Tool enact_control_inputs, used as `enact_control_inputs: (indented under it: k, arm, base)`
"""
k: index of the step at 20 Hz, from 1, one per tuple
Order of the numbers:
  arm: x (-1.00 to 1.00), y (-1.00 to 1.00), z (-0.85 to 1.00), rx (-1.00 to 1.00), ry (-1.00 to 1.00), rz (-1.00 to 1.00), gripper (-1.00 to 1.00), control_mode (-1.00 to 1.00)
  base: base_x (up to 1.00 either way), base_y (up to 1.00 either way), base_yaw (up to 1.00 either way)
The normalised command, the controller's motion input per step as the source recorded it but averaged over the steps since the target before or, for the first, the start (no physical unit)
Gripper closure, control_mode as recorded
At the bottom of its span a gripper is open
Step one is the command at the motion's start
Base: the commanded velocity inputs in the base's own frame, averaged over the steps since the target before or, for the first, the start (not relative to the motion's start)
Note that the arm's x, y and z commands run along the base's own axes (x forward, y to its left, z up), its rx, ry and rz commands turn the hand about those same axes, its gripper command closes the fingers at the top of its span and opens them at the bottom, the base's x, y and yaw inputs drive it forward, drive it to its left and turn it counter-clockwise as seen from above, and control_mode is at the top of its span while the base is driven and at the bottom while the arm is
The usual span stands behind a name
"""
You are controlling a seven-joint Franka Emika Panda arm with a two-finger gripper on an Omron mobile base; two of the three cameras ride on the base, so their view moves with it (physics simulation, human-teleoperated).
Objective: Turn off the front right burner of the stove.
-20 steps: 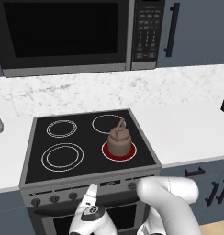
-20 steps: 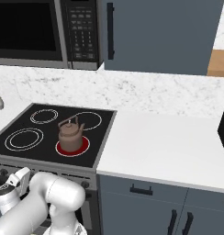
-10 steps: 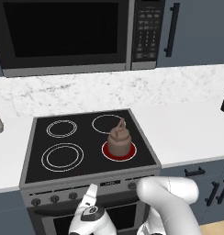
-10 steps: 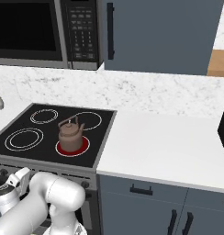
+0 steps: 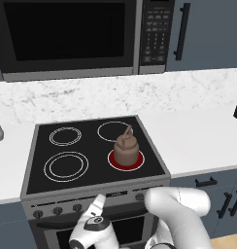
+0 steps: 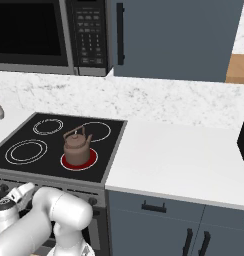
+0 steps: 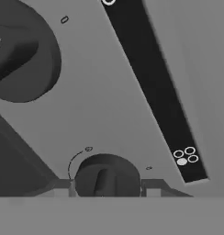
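The stove (image 5: 89,142) has a black glass top and a grey steel panel. Its front right burner (image 5: 138,164) glows red under a brown kettle (image 5: 126,148); the burner (image 6: 91,160) also shows from the right. My gripper (image 5: 98,203) is pressed against the panel, low at the stove's front (image 6: 25,192). In the hand view the two fingertips (image 7: 63,186) sit tight against both sides of a small dark knob (image 7: 107,178), so the gripper (image 7: 107,187) is shut on that knob.
A second, larger-looking knob (image 7: 23,51) lies to the upper left in the hand view, and a black display strip (image 7: 151,90) runs diagonally beside it. A black microwave (image 5: 67,34) hangs above the white counter (image 5: 203,136).
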Motion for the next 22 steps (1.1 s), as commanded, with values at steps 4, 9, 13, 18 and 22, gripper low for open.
enact_control_inputs:
  k: [4,9,13,18,22]
  arm:
    - [-0.01,-0.13,0.02,0.38,0.00,-0.23,1.00,-1.00]
    - [-0.04,-0.16,0.04,0.44,0.00,-0.25,1.00,-1.00]
    - [-0.02,-0.16,0.01,0.47,0.00,-0.28,1.00,-1.00]
    - [-0.02,-0.17,0.00,0.47,0.00,-0.29,1.00,-1.00]
    - [-0.01,-0.12,0.00,0.48,0.00,-0.32,1.00,-1.00]
  base:
    - [0.00,0.00,0.00]
    - [0.00,0.00,0.00]
    - [0.00,0.00,0.00]
    - [0.00,0.00,0.00]
    - [0.00,0.00,0.00]
